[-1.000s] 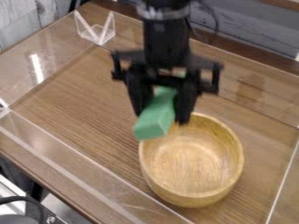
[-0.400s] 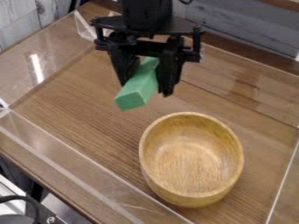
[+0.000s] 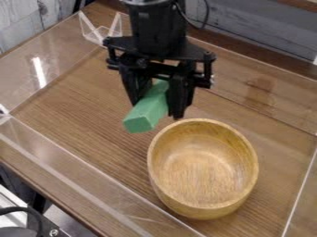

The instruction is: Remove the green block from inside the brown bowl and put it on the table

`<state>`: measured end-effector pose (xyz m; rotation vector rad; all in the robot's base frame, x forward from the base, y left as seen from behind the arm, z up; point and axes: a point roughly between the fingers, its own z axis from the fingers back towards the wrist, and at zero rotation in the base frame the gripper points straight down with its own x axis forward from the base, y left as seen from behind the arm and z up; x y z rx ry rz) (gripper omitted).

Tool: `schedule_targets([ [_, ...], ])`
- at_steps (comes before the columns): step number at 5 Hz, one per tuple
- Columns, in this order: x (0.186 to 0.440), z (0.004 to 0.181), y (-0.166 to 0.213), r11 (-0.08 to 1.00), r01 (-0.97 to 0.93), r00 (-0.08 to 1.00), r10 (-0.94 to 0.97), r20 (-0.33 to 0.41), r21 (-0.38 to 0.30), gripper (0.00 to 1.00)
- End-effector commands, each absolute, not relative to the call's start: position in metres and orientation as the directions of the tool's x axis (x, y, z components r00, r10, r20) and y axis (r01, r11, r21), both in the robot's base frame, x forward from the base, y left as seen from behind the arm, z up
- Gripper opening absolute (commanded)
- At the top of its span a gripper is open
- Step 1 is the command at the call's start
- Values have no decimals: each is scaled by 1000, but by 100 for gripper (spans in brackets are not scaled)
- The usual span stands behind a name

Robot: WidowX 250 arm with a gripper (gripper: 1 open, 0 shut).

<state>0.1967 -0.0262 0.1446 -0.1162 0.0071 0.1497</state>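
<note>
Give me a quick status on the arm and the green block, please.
Gripper shut on green block, block tilted, held above table. Brown bowl empty, beside it. Nothing in the way.

The table [image 3: 74,102] is brown wood grain, edged by low clear walls [image 3: 50,176]. A wooden bowl [image 3: 205,168] sits on it toward five o'clock.

Single view only. The camera stands above and in front of the desk [image 3: 74,111], looking down at a steep slant across it toward the far wall. It sits close: the desk fills the frame, with the arm entering from the top centre.
</note>
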Motion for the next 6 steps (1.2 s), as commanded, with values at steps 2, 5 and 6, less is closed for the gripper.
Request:
schedule_targets([
  [2,196,144,-34,984,-131,990,136,30,-122,0],
  [5,189,144,-33,981,-147,986,155,55,-124,0],
  [6,188,143,-32,981,-151,985,159,60,-125,0],
])
